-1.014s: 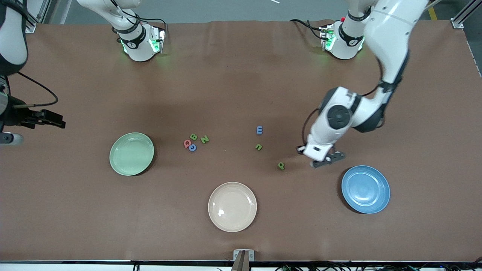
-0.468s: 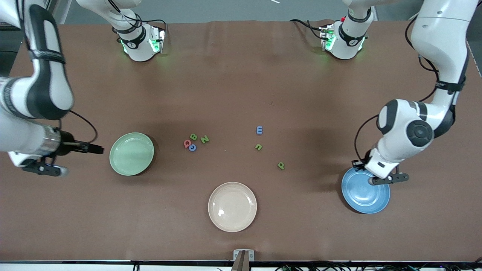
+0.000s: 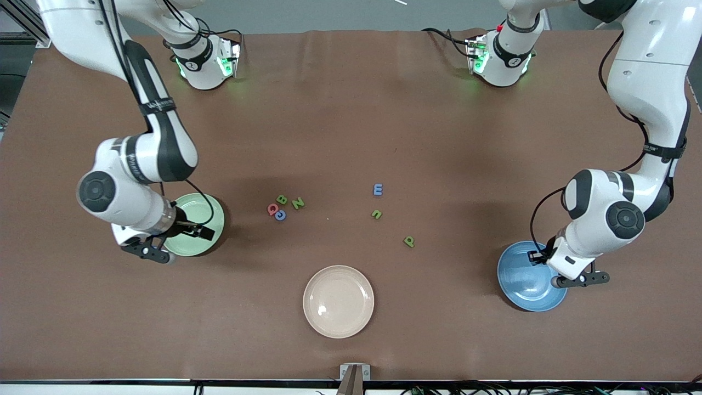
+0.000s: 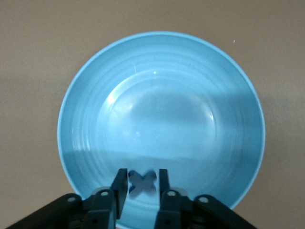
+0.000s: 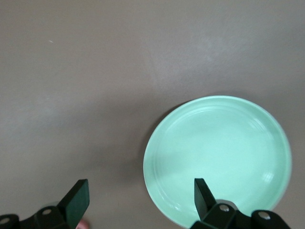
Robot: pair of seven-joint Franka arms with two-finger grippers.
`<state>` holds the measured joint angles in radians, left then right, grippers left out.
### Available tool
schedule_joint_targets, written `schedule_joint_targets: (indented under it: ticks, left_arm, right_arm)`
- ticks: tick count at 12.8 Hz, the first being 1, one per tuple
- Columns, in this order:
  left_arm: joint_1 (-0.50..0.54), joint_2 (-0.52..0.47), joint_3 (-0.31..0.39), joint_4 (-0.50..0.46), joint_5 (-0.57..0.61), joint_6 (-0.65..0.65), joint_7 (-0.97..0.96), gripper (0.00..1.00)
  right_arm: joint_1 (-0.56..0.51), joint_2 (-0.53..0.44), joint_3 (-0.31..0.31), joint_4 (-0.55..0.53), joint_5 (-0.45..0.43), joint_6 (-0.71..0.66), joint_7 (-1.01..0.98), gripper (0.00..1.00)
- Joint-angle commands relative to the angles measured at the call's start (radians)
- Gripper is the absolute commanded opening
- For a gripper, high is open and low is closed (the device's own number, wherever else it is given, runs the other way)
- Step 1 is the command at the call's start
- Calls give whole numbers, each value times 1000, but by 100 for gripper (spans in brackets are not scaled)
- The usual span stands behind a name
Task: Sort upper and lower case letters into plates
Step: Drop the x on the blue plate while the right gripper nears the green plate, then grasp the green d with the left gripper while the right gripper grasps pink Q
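Left jaws moved over blue plate (image 4: 95, 95); x (image 4: 142, 181) between them.

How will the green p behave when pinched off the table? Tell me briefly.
The p lies flat on the table, so a nudge would probably slide it, not roll it. It is tiny beside the cream plate, so likely very light. Its low edge offers little to pinch; it may slip.

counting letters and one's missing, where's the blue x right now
The blue x sits between the left gripper fingers, over the blue plate at the left arm's end of the table.
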<state>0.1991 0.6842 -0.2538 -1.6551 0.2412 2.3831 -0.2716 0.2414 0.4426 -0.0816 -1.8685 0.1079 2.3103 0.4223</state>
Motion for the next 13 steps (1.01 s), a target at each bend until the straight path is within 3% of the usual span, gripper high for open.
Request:
schedule_joint_targets:
  ticks: [1,5,8,13]
  left_arm:
    - [-1,-8,-16,29,12,-8,-18,100]
    - [-71,-11,-102,21,7,-19,-277,100]
    - [-202,27,-101,46,6,-18,-541,99]
    - [-369,138,-97,162,4,-18,-953,85]
  right_arm:
    - [77,42,-9,-37,6,105,146,95]
    - [166,103,-12,-55,-4,185,275,93]
    - [206,129,-15,-87,-4,257,314,93]
    - [248,139,-17,-124,-5,256,358,92]
